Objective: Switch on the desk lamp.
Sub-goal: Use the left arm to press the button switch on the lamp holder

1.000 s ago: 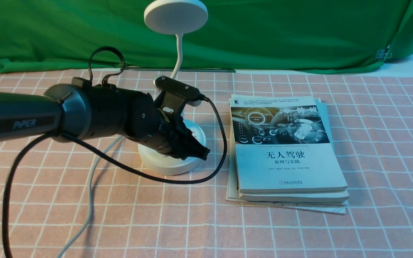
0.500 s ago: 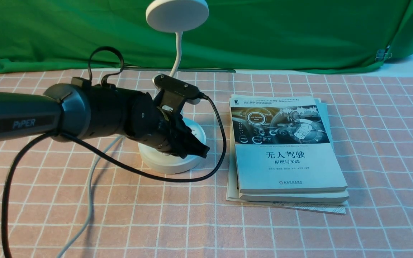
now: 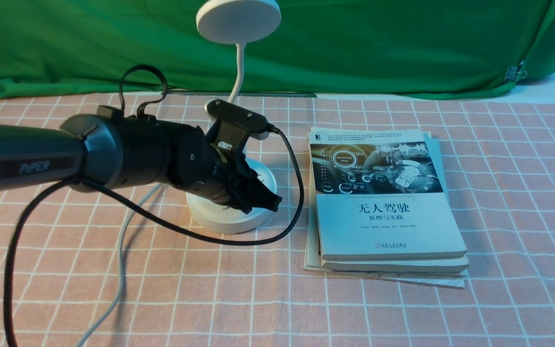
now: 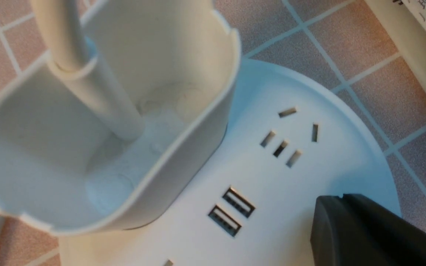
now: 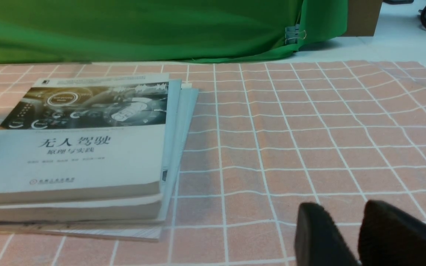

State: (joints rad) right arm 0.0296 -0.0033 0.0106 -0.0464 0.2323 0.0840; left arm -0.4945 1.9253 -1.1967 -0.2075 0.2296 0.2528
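Front view: left gripper fingers closed over desk lamp base.

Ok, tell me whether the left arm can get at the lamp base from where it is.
Probably yes. The left gripper sits right over the lamp base, its fingertips at the base's top surface, and nothing lies between them. The books lie clear to the side.

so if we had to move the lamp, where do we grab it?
Probably the cup holder's rim, coming from above: it is open-topped and thin-walled, so fingers can straddle it. The neck is thin and bendy, and the base is wide and flat.
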